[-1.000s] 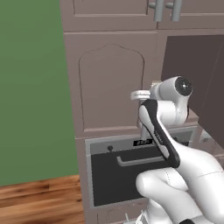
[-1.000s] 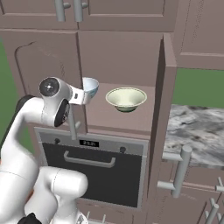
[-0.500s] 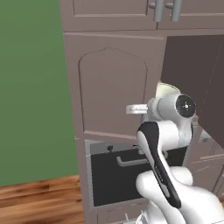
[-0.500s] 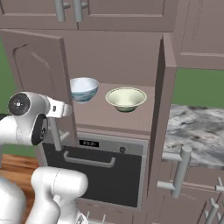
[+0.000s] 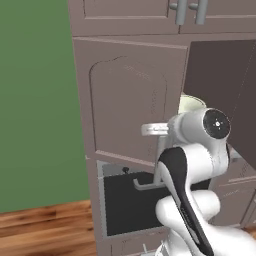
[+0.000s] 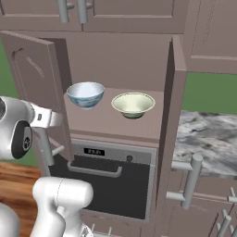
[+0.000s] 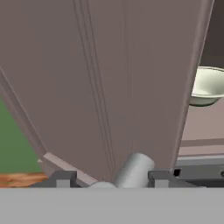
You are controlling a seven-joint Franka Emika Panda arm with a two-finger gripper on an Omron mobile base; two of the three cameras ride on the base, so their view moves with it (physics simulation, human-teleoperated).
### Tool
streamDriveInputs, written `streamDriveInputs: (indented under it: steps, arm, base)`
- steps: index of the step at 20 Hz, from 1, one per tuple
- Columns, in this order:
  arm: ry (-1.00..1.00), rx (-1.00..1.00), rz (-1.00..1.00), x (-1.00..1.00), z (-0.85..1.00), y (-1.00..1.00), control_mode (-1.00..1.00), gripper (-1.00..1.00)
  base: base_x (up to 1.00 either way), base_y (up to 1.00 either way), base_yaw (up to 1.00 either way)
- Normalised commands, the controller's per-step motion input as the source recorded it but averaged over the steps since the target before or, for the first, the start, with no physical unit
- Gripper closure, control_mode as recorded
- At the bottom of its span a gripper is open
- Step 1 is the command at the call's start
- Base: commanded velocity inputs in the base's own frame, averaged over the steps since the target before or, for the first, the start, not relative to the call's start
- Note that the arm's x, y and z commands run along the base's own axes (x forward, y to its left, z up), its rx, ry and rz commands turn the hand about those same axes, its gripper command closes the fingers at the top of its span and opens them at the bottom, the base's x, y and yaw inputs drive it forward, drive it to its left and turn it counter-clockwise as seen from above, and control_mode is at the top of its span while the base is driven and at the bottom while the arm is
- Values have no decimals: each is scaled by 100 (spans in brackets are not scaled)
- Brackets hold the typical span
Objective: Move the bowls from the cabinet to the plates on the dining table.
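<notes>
Both bowls on the open cabinet (image 6: 174, 88) shelf: blue-tinted white bowl (image 6: 85, 94) left, cream-green bowl (image 6: 133, 104) just beside it, apart, upright. Likely light, rigid, glossy so slippery, chip-prone. Best taken by pinching the rim wall, one finger inside and one outside; too wide to span whole. Gripper (image 7: 110, 180) at the left door's bar handle (image 7: 131, 169); fingers (image 7: 64, 179) parted either side of the bar, looks released rather than clamped. Marble desk (image 6: 208, 139) off right.
</notes>
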Motion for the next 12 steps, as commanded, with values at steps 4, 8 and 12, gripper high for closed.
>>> streamDriveInputs:
  steps: [4, 8, 12]
  arm:
    - [-6, 9, 0, -39, 41, -69, -100, -100]
    - [-1, 15, 0, -41, 35, -72, -100, -100]
    - [0, 17, 0, -32, 10, -54, -100, -100]
  base:
    - [0, 0, 0]
    - [0, 0, 0]
    - [0, 0, 0]
